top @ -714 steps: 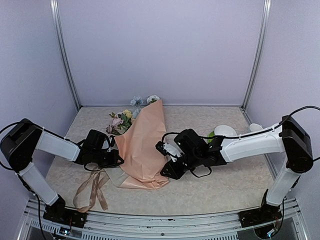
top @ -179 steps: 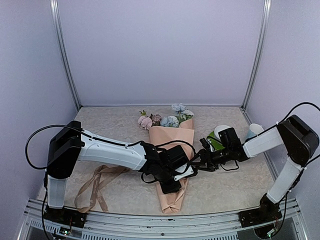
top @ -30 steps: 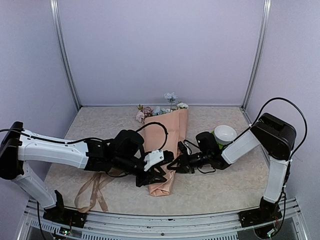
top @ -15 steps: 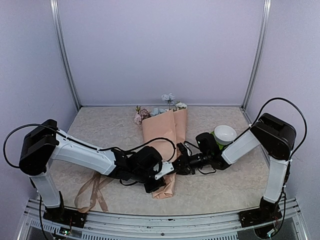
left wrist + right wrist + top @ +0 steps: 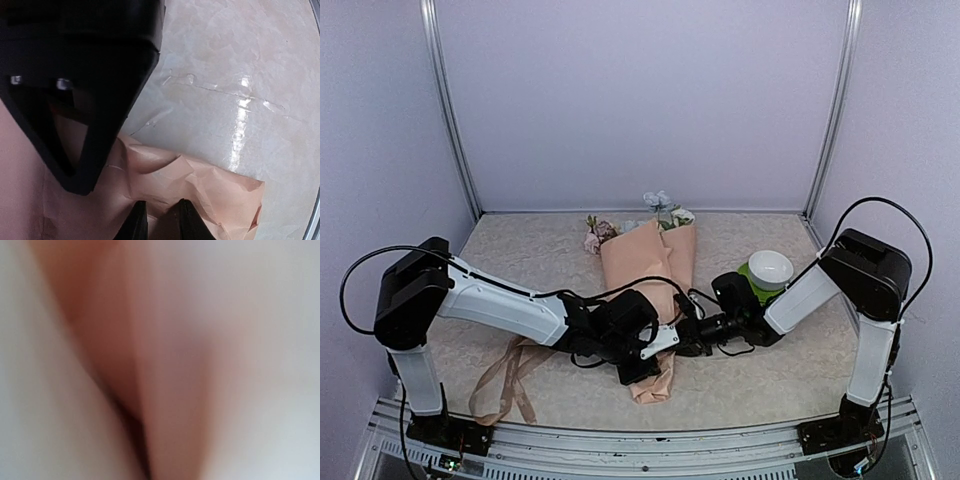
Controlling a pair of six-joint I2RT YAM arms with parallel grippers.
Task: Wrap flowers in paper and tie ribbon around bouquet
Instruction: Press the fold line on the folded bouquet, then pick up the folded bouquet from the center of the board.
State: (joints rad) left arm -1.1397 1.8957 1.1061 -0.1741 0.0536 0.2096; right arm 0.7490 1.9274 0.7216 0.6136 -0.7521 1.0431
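Bouquet (image 5: 642,262), narrow end under left claw (image 5: 642,358), right claw (image 5: 683,335) alongside; neither grip discernible.

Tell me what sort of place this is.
Probably a robot lab test cell, not a florist's: plain lilac walls framed by metal posts, a left arm and right arm mounted at the table edge, working one paper-wrapped bouquet.

Creased matt paper (image 5: 200,192), glossy table (image 5: 240,65)
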